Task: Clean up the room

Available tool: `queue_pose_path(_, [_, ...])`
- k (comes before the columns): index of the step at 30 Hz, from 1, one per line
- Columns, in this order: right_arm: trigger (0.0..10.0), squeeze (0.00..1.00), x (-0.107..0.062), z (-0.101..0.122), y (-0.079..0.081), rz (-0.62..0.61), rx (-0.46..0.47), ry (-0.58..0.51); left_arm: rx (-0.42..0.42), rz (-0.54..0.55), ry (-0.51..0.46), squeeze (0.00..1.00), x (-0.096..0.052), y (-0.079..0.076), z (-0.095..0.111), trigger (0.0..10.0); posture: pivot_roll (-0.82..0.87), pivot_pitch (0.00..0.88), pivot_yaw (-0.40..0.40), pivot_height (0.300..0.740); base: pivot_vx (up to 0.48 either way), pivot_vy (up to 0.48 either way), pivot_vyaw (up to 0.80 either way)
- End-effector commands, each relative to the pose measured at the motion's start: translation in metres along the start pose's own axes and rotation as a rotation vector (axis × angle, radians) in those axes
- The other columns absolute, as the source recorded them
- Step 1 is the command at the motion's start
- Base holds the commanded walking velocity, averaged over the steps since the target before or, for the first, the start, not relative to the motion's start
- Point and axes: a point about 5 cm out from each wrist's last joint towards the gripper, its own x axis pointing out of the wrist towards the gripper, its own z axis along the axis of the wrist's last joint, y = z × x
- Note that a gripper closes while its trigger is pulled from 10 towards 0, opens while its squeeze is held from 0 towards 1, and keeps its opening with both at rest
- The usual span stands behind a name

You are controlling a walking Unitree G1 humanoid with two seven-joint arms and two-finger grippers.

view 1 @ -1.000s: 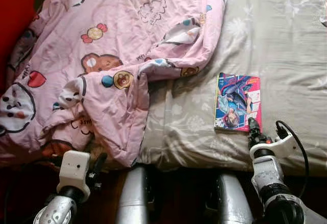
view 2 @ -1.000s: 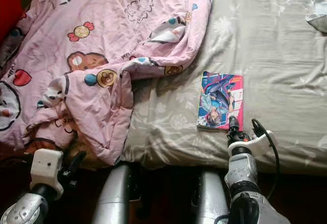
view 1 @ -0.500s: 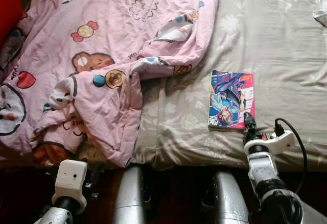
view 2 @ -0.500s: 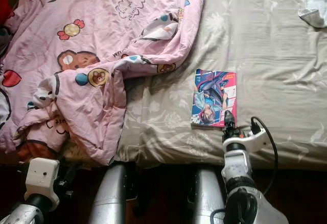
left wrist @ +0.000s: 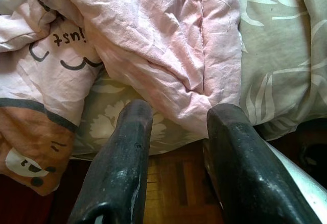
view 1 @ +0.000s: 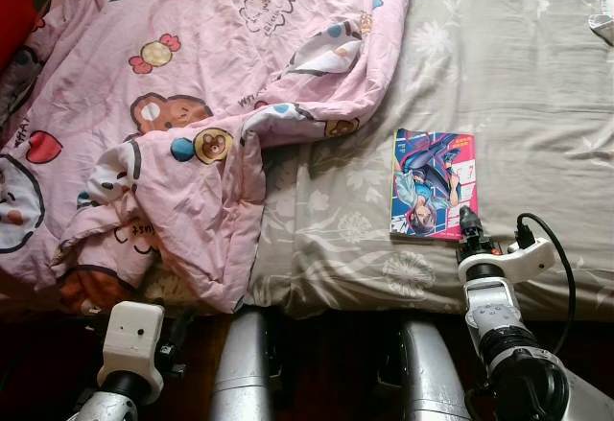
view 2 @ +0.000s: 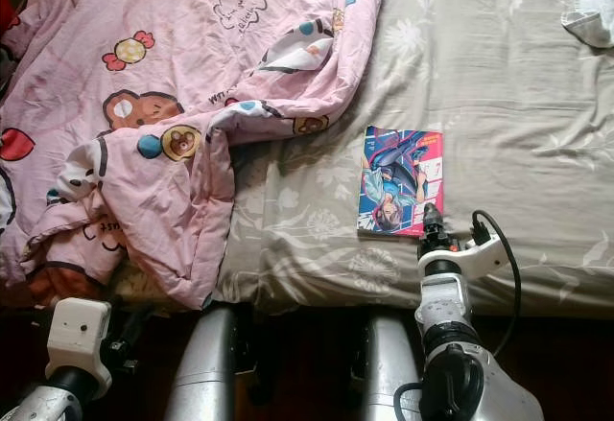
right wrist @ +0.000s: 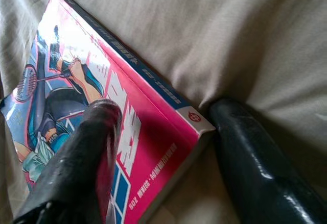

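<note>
While the left gripper (left wrist: 179, 147) hangs open below the pink quilt (view 1: 192, 105), the right gripper (right wrist: 163, 147) has closed in on the comic book (view 1: 434, 183) on the bed (view 1: 537, 85); its parted fingers straddle one corner, apparently not yet clamped.

We record one grey-beige bed sheet (view 1: 518, 76), printed with pale flowers and leaves, lightly creased. One pink quilt (view 1: 192, 76) with bears, sweets and hearts lies rumpled over the sheet's left part, overhanging the near edge. We note a small crumpled pale cloth (view 2: 590, 13) at the far right, a red surface (view 1: 14, 4) far left, and dark wooden floor (left wrist: 173, 183) below the bed edge.
</note>
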Motion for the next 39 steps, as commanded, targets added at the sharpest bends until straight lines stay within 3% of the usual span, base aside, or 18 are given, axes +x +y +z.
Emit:
queue_pose_path(1, [0.0,0.0,-0.011,-0.019,-0.017,-0.061,0.015,0.069,-0.003,0.005,0.065,0.0,-0.007,0.001,-0.012,10.0,0.23,0.571,0.137,0.619,0.0,0.0,0.0])
queue_pose_path(18, [0.0,0.0,-0.02,-0.046,-0.018,-0.048,0.027,0.135,-0.008,-0.004,0.063,0.0,0.002,-0.003,-0.013,10.0,0.22,0.548,0.13,0.619,0.0,0.0,0.0])
queue_pose_path(25, [0.0,0.0,-0.016,-0.047,-0.006,0.008,0.012,0.131,-0.01,-0.003,0.048,0.0,0.01,-0.003,-0.011,10.0,0.2,0.532,0.123,0.619,0.0,0.0,0.0])
queue_pose_path(31, [0.0,0.0,-0.017,-0.054,-0.001,0.057,-0.076,0.169,-0.016,-0.008,0.037,0.0,0.021,-0.006,-0.01,10.0,0.18,0.509,0.115,0.619,0.0,0.0,0.0])
queue_pose_path(39, [0.0,0.0,-0.012,-0.041,0.008,0.114,-0.192,0.088,-0.02,0.002,0.015,0.0,0.038,-0.005,-0.01,10.0,0.15,0.457,0.099,0.619,0.0,0.0,0.0])
